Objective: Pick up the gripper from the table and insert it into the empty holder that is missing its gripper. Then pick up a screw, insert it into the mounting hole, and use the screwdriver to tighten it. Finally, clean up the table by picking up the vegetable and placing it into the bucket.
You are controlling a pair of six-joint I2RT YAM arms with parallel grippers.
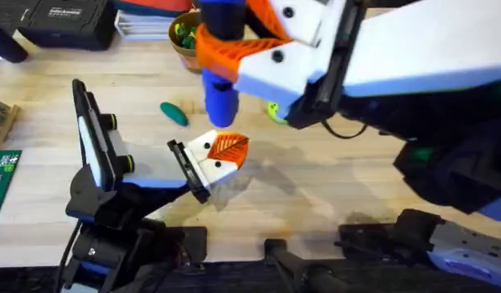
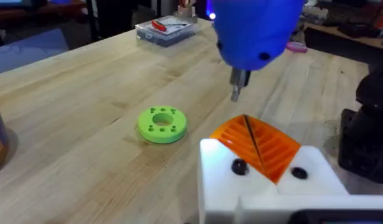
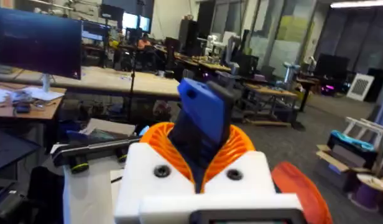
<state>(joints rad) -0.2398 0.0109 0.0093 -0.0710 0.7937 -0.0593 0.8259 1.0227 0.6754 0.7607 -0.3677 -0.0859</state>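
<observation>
Light wooden table (image 1: 332,195). Overhead: right gripper (image 1: 234,49), upper centre, clamps the blue screwdriver (image 1: 221,96) upright over the orange-tipped holder (image 1: 219,156); vegetable (image 1: 174,113) left of it, bucket (image 1: 182,41) top. Left wrist: driver tip (image 2: 237,93) hangs just above the pads (image 2: 260,144), lime disc (image 2: 162,124) left; left claw empty. Right wrist: screwdriver (image 3: 201,121) gripped.

Right gripper (image 3: 201,171) clamped on blue screwdriver (image 3: 201,121), orange pads (image 3: 159,142) either side, desks and monitor (image 3: 39,40) far behind
</observation>
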